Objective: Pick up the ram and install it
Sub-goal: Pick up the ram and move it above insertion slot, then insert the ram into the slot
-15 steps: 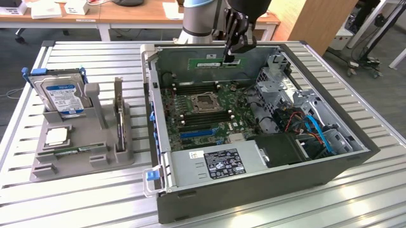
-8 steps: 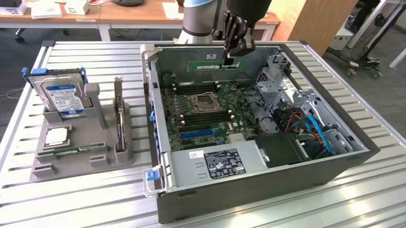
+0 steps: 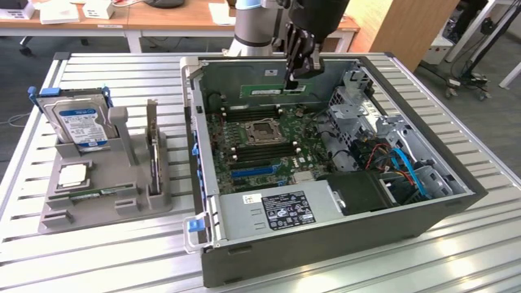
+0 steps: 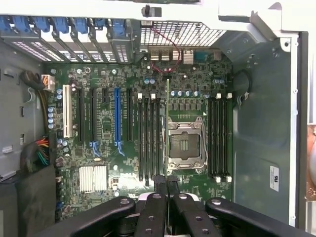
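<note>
The gripper (image 4: 167, 181) is closed narrowly on the ram (image 4: 168, 128), which it holds on edge above the open computer case (image 3: 342, 244). Beyond the stick, the empty memory slots (image 4: 150, 138) beside the CPU socket (image 4: 185, 145) run parallel to it, and it appears not yet seated. Judged step: positioning for insertion, which calls for exact alignment over one slot and a straight, even press.

Ribbed satin-metal tabletop (image 3: 456, 259); matt grey sheet-metal case (image 3: 326, 256); matt grey plastic holder (image 3: 106, 207) at its 9 o'clock; semi-gloss black jaws; matt green circuit-board ram (image 4: 167, 118).
</note>
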Robot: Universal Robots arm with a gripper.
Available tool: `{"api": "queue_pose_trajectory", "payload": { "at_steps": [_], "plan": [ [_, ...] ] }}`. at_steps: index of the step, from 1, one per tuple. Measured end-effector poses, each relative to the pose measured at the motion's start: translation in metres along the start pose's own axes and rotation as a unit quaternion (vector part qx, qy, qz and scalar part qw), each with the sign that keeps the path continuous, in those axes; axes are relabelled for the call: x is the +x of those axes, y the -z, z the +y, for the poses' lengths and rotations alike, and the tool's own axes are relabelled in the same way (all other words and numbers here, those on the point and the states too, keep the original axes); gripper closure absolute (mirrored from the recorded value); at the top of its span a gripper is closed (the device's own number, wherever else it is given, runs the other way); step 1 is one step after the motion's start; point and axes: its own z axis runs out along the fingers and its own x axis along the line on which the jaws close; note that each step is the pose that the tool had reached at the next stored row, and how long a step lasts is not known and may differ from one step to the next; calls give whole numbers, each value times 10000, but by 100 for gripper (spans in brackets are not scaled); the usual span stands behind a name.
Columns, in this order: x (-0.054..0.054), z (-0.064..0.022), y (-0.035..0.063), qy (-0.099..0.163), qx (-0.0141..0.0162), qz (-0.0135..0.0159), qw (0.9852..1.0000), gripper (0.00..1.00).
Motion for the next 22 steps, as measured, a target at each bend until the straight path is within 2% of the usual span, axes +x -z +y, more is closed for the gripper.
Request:
{"api": "queue_pose_trajectory", "payload": {
  "at_steps": [12,22],
  "plan": [
    [14,-6,-156,0,0,0,10000,88],
    [15,-7,-159,0,0,-1,10000,88]
  ]
}}
